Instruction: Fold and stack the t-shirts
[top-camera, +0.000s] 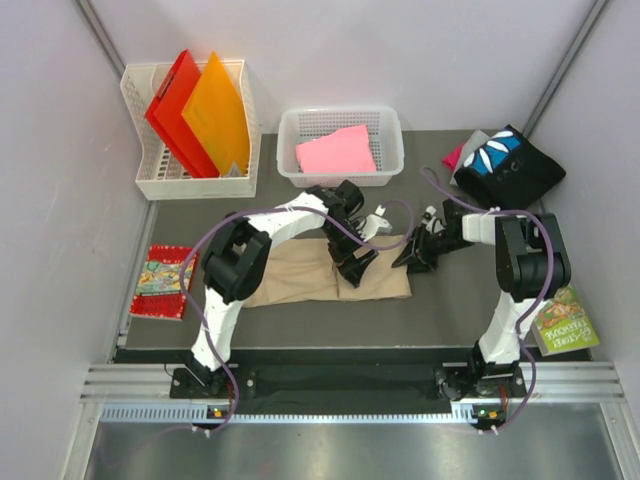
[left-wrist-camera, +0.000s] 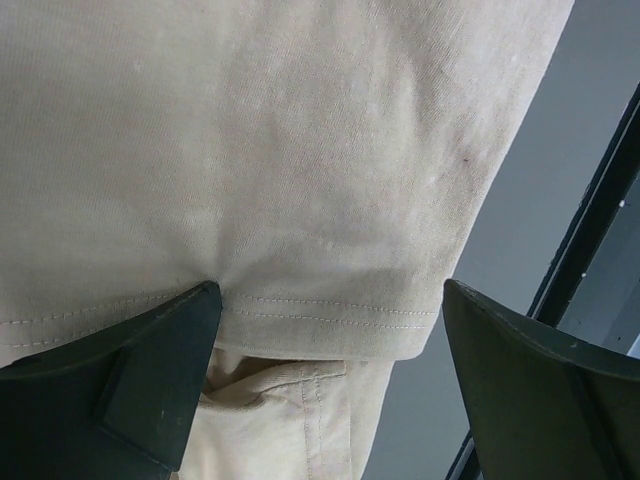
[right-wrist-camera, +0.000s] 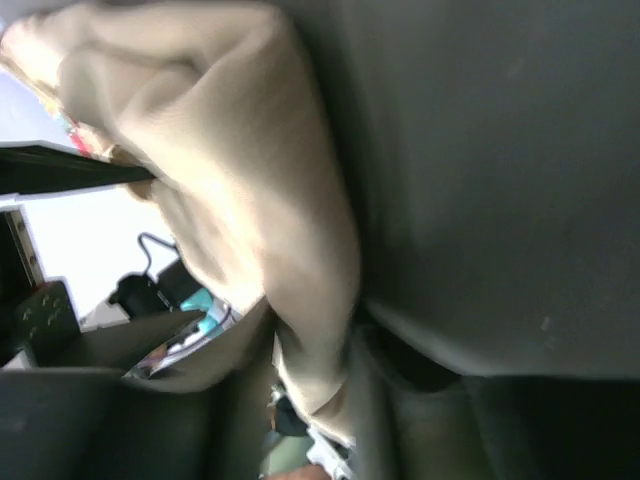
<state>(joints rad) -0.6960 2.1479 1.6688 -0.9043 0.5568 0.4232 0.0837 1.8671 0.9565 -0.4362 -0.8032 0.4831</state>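
Observation:
A tan t-shirt (top-camera: 300, 275) lies flat on the dark table, partly folded. My left gripper (top-camera: 355, 262) hovers over its right part, open; in the left wrist view its fingers (left-wrist-camera: 150, 370) straddle the stitched hem of the tan t-shirt (left-wrist-camera: 300, 180), with the left gripper (left-wrist-camera: 330, 340) empty. My right gripper (top-camera: 410, 255) is at the shirt's right edge; in the blurred right wrist view the tan cloth (right-wrist-camera: 230, 180) runs down between the jaws of the right gripper (right-wrist-camera: 310, 390). A pink t-shirt (top-camera: 337, 150) lies in a basket. A black printed t-shirt (top-camera: 505, 165) sits at the back right, over a magenta one (top-camera: 455, 157).
A white mesh basket (top-camera: 290, 125) holds the pink shirt. Another basket (top-camera: 140, 150) at the back left holds a red folder (top-camera: 175, 110) and an orange folder (top-camera: 215, 115). A booklet (top-camera: 160, 280) lies at the left edge, another (top-camera: 565, 320) at the right.

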